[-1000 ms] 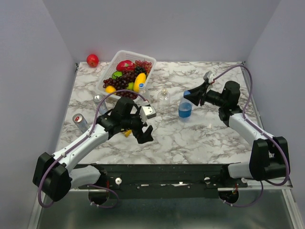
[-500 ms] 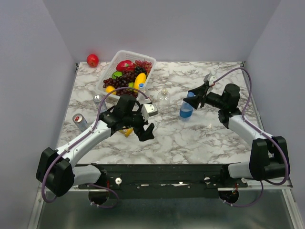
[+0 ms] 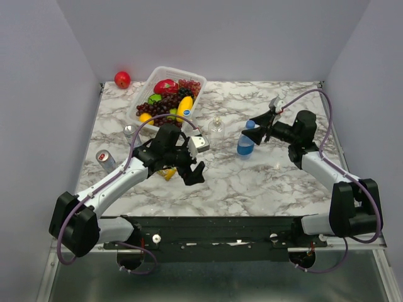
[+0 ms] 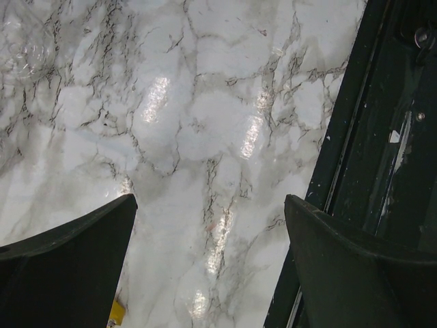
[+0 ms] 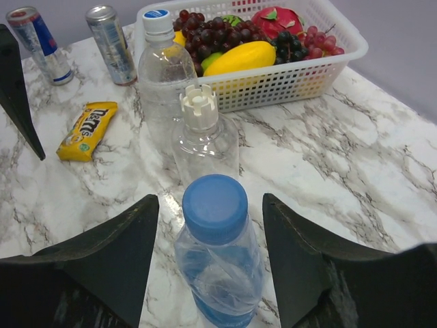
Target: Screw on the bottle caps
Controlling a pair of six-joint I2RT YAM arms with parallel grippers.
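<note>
Over marble table [image 3: 264, 182], right end effector [image 5: 209, 199] straddles bottle [image 5: 220, 277].

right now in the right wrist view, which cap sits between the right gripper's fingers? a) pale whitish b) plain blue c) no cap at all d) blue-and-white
b: the plain blue cap, on the blue-tinted bottle, sits between the spread fingers of the right gripper with a gap on each side; the pale whitish cap and the blue-and-white cap are farther back.

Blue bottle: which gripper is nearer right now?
Right. The right gripper straddles the cap of the blue bottle, fingers open, not touching. The left gripper is open over the table, off to the bottle's left.
</note>
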